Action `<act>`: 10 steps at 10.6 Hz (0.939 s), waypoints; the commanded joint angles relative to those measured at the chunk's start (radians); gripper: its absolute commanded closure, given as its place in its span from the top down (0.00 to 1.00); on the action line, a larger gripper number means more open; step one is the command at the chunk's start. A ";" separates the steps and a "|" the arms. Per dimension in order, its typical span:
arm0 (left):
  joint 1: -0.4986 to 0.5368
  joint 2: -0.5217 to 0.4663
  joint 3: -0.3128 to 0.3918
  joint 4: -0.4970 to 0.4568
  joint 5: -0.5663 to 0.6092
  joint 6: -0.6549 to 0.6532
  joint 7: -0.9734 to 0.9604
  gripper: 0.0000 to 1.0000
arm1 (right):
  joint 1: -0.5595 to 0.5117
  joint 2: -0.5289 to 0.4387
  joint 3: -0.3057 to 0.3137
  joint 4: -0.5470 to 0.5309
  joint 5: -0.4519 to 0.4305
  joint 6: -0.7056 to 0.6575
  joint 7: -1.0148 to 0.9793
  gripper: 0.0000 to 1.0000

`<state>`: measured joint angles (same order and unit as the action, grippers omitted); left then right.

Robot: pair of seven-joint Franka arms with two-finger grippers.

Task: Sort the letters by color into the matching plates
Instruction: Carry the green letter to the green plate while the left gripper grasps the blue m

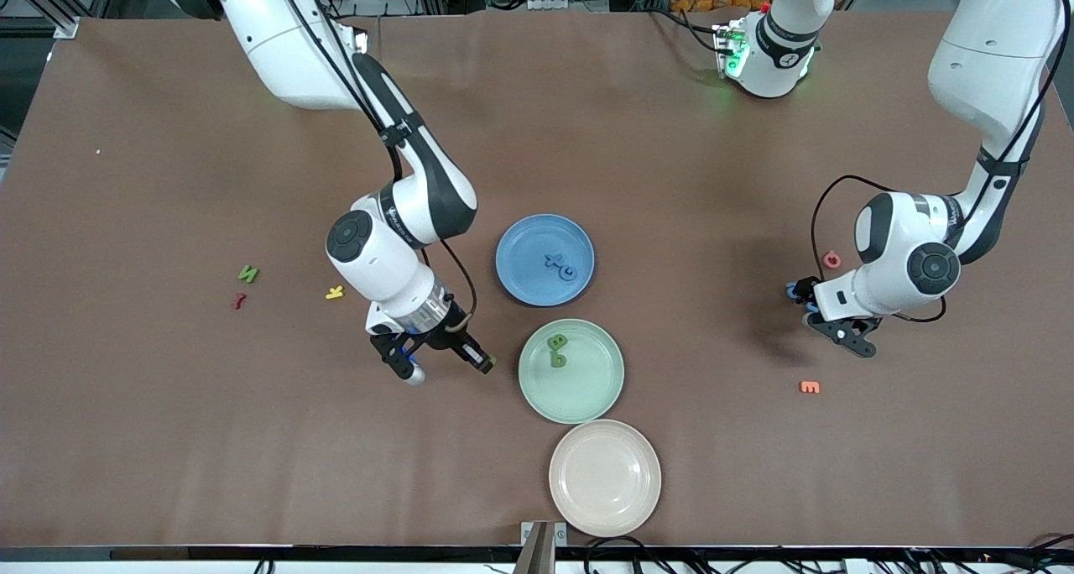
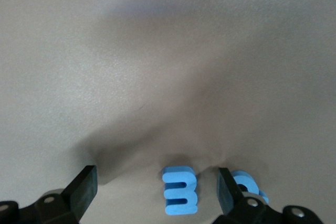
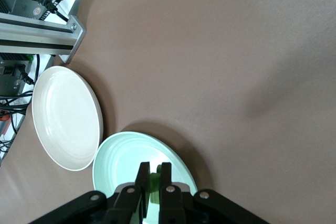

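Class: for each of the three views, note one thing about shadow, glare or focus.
Front view: the left arm throws a soft dark shadow on the table beside its claw. Left wrist view: a blue letter is fairly sharp; a broad blurry shadow crosses the tabletop. Right wrist view: the beige plate glares bright; the green plate casts a dark crescent shadow.
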<state>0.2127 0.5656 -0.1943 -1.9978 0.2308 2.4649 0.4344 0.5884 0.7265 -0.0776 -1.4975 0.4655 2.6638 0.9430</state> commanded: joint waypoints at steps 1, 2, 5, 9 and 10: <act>0.025 -0.020 0.001 -0.026 0.008 0.020 0.001 1.00 | 0.017 0.034 -0.002 0.065 0.022 0.022 0.077 0.00; 0.025 -0.023 0.001 -0.030 0.008 0.020 -0.018 1.00 | 0.025 0.051 -0.002 0.088 0.022 0.024 0.091 0.00; 0.016 -0.032 -0.001 -0.044 0.008 0.020 -0.072 1.00 | 0.060 0.118 0.007 0.132 0.022 0.074 0.135 0.00; 0.016 -0.041 -0.001 -0.055 0.008 0.020 -0.075 0.16 | 0.105 0.214 0.019 0.167 0.021 0.186 0.168 0.00; 0.017 -0.044 -0.001 -0.059 0.008 0.020 -0.074 0.00 | 0.108 0.215 0.019 0.168 0.021 0.188 0.168 0.00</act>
<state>0.2302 0.5557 -0.1935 -2.0148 0.2310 2.4727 0.3869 0.6897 0.9058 -0.0572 -1.3821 0.4673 2.8415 1.0969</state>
